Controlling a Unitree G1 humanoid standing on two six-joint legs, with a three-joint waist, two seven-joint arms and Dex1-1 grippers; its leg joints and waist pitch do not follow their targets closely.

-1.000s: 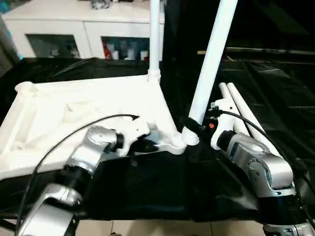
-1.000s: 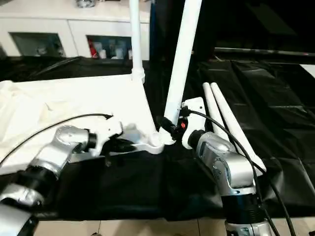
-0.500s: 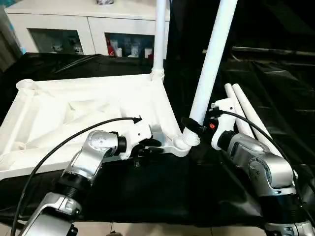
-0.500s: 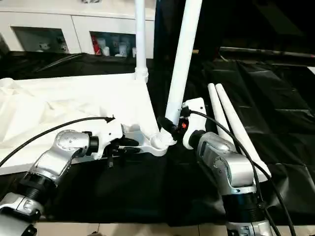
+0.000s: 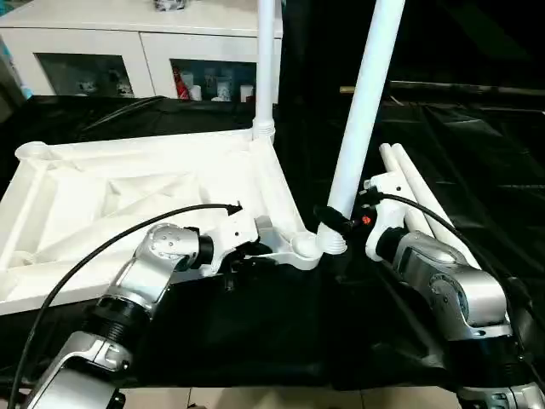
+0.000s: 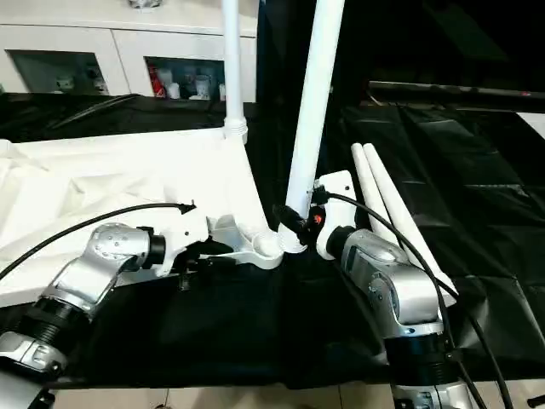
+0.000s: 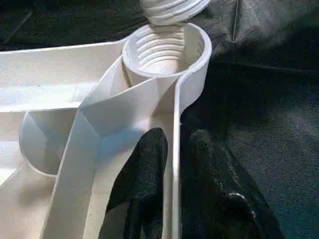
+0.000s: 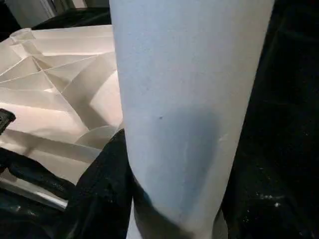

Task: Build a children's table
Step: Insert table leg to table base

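Tabletop [image 5: 153, 196], white and rimmed, lies upside down on the black-covered work table [image 5: 255, 332], its ribbed underside facing up. One leg [image 5: 266, 60] stands upright in the far corner socket. A second leg [image 5: 362, 111] leans slightly, its threaded lower end held just beside the empty near corner socket [image 7: 167, 50] and not visibly screwed in. The right gripper [image 5: 336, 223] is clamped around this second leg just above its threaded end, black fingers [image 8: 99, 194] on either side of the tube. The left gripper [image 7: 173, 164] straddles the tabletop's thin near rim beside that socket, one finger inside the rim and one outside; whether they press the rim or stand slightly loose of it I cannot tell. Two more legs [image 5: 417, 192] lie side by side on the black cover beyond the right arm. A white cabinet [image 5: 128, 51] stands behind the work table.
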